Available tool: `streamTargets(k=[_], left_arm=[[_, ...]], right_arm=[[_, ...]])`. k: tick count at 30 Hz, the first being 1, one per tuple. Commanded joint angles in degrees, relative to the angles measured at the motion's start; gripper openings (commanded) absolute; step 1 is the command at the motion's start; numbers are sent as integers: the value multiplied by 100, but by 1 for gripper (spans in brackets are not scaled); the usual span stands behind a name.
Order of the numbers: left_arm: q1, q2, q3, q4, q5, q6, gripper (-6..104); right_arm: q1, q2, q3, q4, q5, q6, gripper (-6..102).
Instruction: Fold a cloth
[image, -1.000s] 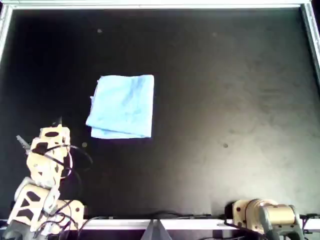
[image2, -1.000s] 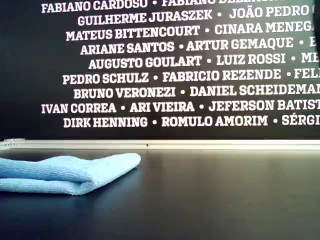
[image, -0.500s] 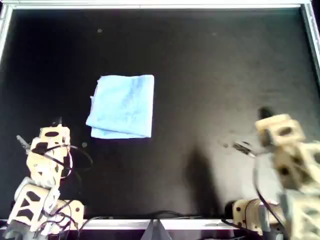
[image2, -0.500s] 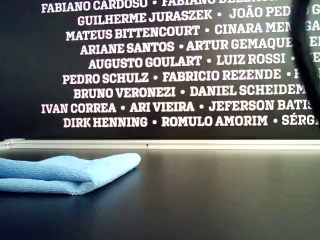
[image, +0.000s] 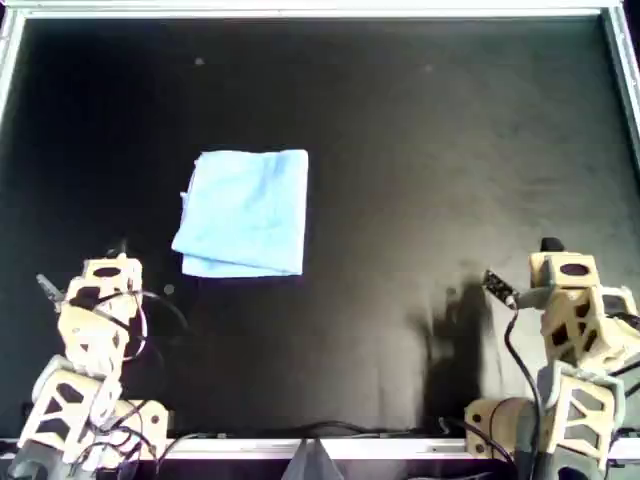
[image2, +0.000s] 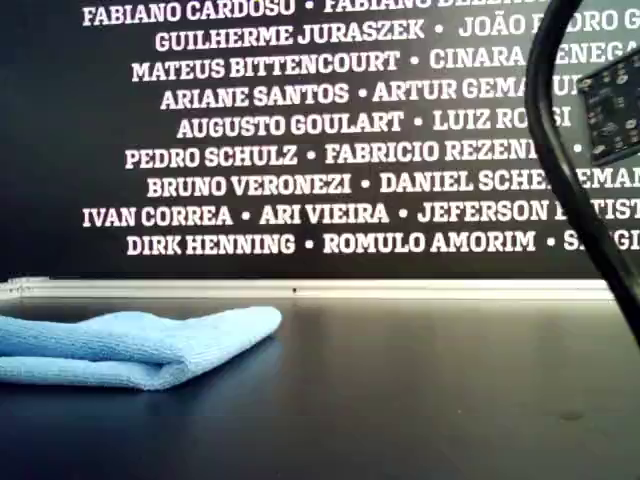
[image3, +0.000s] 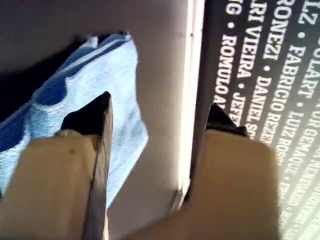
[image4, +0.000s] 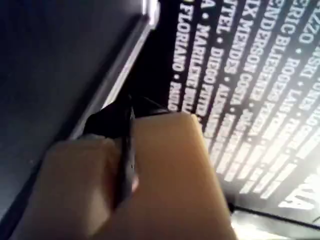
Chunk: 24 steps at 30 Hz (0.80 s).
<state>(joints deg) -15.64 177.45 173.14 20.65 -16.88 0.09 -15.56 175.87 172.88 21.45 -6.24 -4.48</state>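
The light-blue cloth (image: 245, 212) lies folded into a thick rectangle on the black table, left of centre in the overhead view. The exterior view shows the cloth (image2: 130, 345) as a flat stack at its left. My left gripper (image: 118, 246) hovers near the overhead view's lower left, a short way from the cloth and apart from it. In the left wrist view that gripper (image3: 157, 117) is open with nothing between its fingers and the cloth (image3: 85, 95) lies ahead. My right gripper (image: 550, 245) stands at the overhead view's lower right, far from the cloth. The right gripper (image4: 122, 120) looks shut and empty.
The black table (image: 420, 150) has a metal rim (image: 320, 10) along its far edge and sides. A dark wall with white printed names (image2: 330, 130) stands behind it. A black cable and part of an arm (image2: 545, 130) cross the exterior view's right.
The right arm has swung into view at the overhead view's lower right, then settled a little lower. The left arm barely shifted. The cloth has not moved.
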Motion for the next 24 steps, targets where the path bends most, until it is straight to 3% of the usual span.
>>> streamTargets(k=[1,4,6,8,14,18,22,23,24], left_arm=[[132,88,-62,123,9,-35,67],[185,88,-62,308,-9,-35,67],[387,97,-62,413,26,-35,67],[519,97,-62,475,35,-35,67],[642,97,-62,984,35,-44,67],[642,97,-62,1635,35,-44,67],[642,114,-62,2294,35,-88,66],[642,114,-62,2443,35,-158,66],[633,123,-62,2566,35,-290,66]], right_arm=[[0,62,79,-281,-44,149,-1],[158,53,79,-176,-44,563,-1],[431,149,79,35,-44,905,-1],[563,211,79,193,-44,1020,-1],[492,246,88,633,70,993,-1],[563,264,88,1521,62,668,0],[475,272,88,2180,79,-70,0],[466,272,88,2320,79,-272,0],[457,272,88,2364,79,-352,0]])
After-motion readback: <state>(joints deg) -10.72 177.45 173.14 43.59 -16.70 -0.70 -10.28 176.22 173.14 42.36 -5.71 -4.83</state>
